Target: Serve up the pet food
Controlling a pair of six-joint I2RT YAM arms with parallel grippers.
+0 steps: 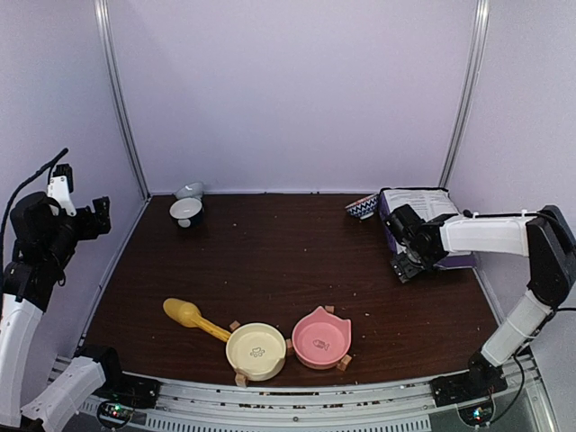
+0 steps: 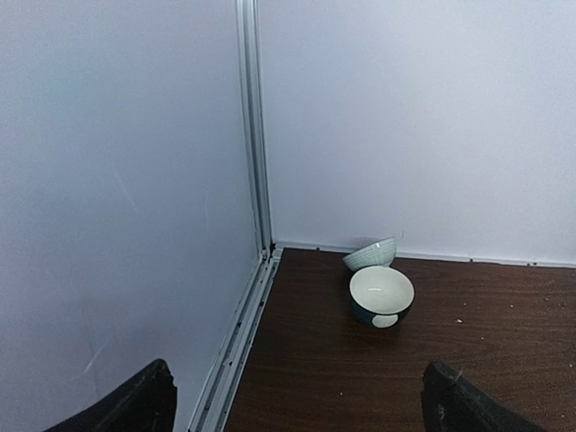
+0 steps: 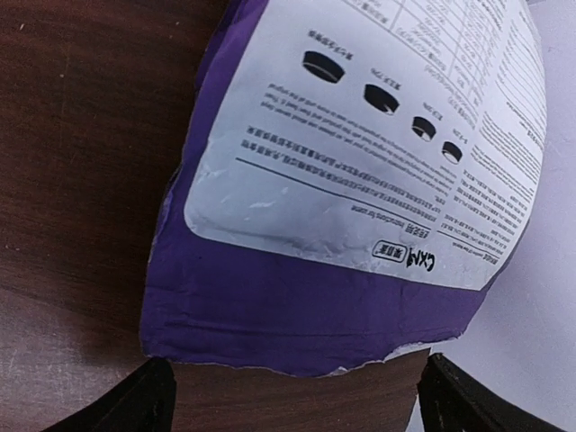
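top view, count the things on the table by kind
pet bowls: 2, cream bowl, pink bowl
small bowls: 3, dark bowl, grey bowl, patterned bowl
yellow scoop: 1
purple bag: 1
total: 7

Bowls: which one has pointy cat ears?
The pink bowl at the front, just right of the cream bowl. Only its rim has two pointed ears; the cream bowl is plain round.

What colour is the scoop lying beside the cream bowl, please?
Yellow; the scoop shows best in the top view.
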